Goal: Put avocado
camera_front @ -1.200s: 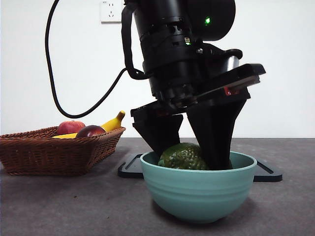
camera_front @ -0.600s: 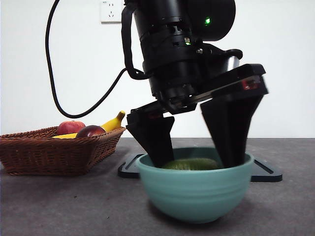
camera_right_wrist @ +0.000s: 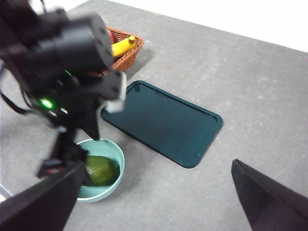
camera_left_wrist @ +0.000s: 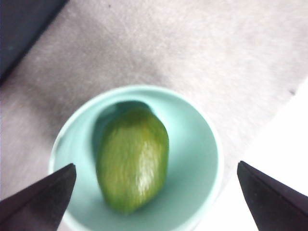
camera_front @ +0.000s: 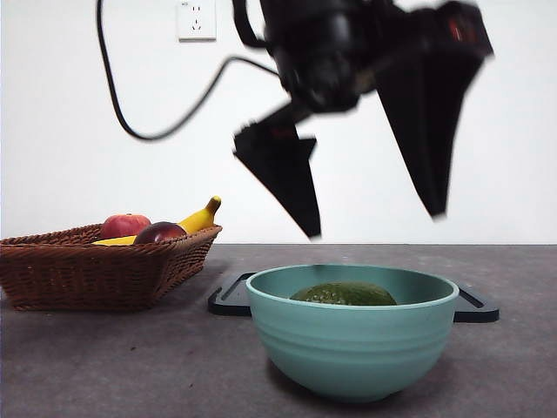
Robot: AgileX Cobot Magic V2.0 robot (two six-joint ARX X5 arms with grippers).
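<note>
A wicker basket [camera_front: 104, 266] stands at one end of the grey table [camera_front: 130, 366], holding a red apple [camera_front: 124, 225], a dark reddish-purple fruit [camera_front: 160, 232] and a banana [camera_front: 201, 217]. A dark flat tray [camera_right_wrist: 163, 121] lies behind the teal bowl [camera_front: 352, 344], its edge just beside the bowl's far rim; basket and bowl are well apart. Bare table lies open in front of the bowl and to either side of it, and the tray's surface is bare.

The avocado [camera_left_wrist: 132, 158] lies on its side in the bottom of the bowl, touched by nothing. The left pincer [camera_front: 374, 222] hangs above the bowl with clear air between its tips and the rim, jaws spread wide and empty. The right pincer [camera_right_wrist: 154, 202] is high over the table, away from the bowl, also spread wide and holding nothing.
</note>
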